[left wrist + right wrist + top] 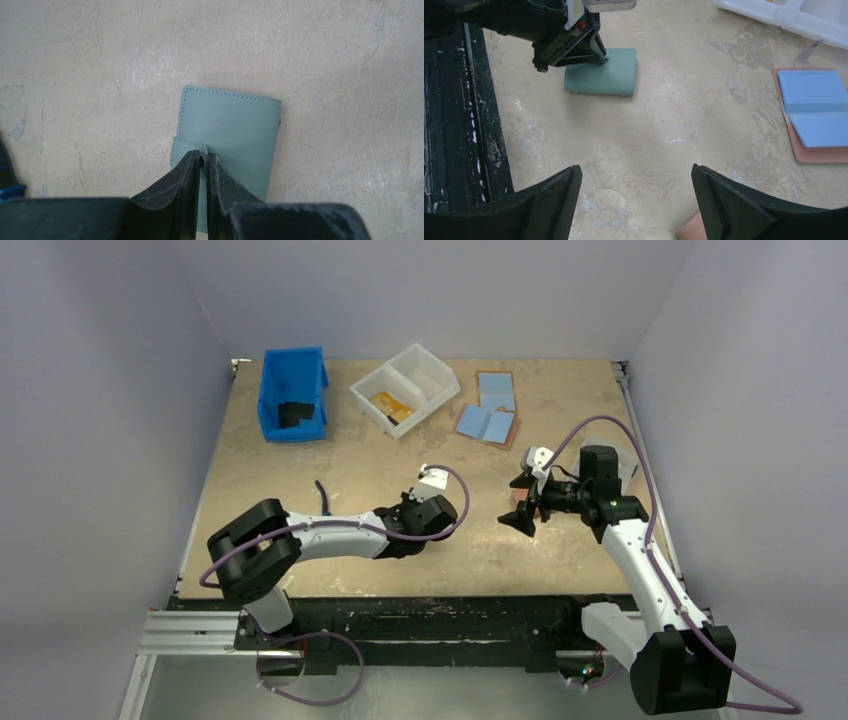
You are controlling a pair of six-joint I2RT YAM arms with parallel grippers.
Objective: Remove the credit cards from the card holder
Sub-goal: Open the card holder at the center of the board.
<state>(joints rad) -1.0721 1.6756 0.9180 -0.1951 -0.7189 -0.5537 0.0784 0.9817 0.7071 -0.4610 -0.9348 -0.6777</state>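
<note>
The card holder (235, 125) is a teal folding wallet lying folded shut on the table, seen also in the right wrist view (609, 75). My left gripper (202, 160) is down on its near side with the jaws pinched onto the snap tab (190, 148). From above, the left gripper (405, 510) covers the holder. No credit cards show at the holder. My right gripper (636, 172) hovers open and empty to the right (520, 510), a short way from the holder.
A blue bin (293, 395) with a dark item and a white two-part bin (405, 388) with tan-orange flat pieces stand at the back. Light-blue-and-brown wallets (487, 423) lie back right. A salmon-pink wallet (689, 231) sits under my right gripper. A black rail (454, 125) borders the near edge.
</note>
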